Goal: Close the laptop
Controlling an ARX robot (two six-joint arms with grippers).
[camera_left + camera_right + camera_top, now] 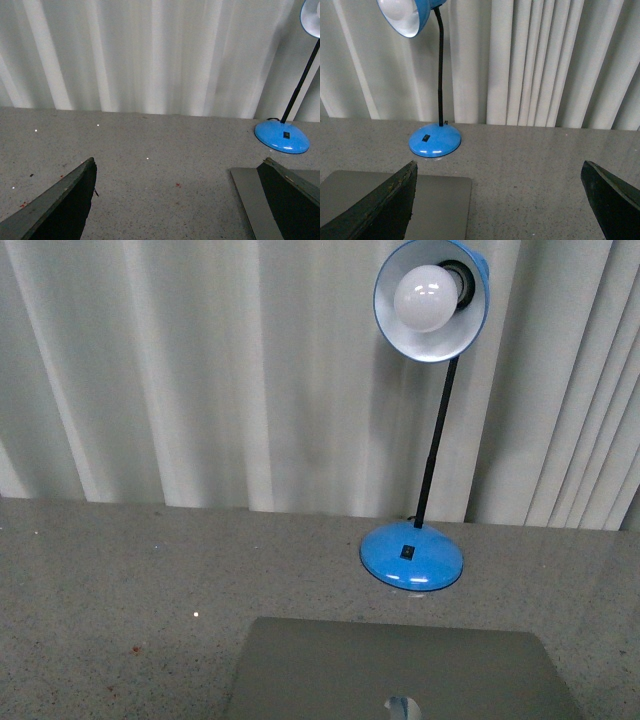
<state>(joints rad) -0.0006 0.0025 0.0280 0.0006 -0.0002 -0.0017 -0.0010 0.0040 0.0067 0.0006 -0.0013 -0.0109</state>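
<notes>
The grey-silver laptop (400, 670) lies flat on the speckled table with its lid down, a shiny logo showing at the bottom edge of the front view. No arm appears in that view. My left gripper (177, 200) is open above bare table, and a corner of the laptop (250, 200) lies by one of its fingers (290, 200). In the right wrist view my right gripper (500, 200) is also open and empty; a rounded corner of the laptop (442, 205) sits beside one finger (380, 210).
A blue desk lamp stands just behind the laptop, its round base (411, 556) on the table and its shade with a white bulb (430, 297) high up. A white pleated curtain (200, 370) closes off the back. Small red specks dot the grey table (150, 150).
</notes>
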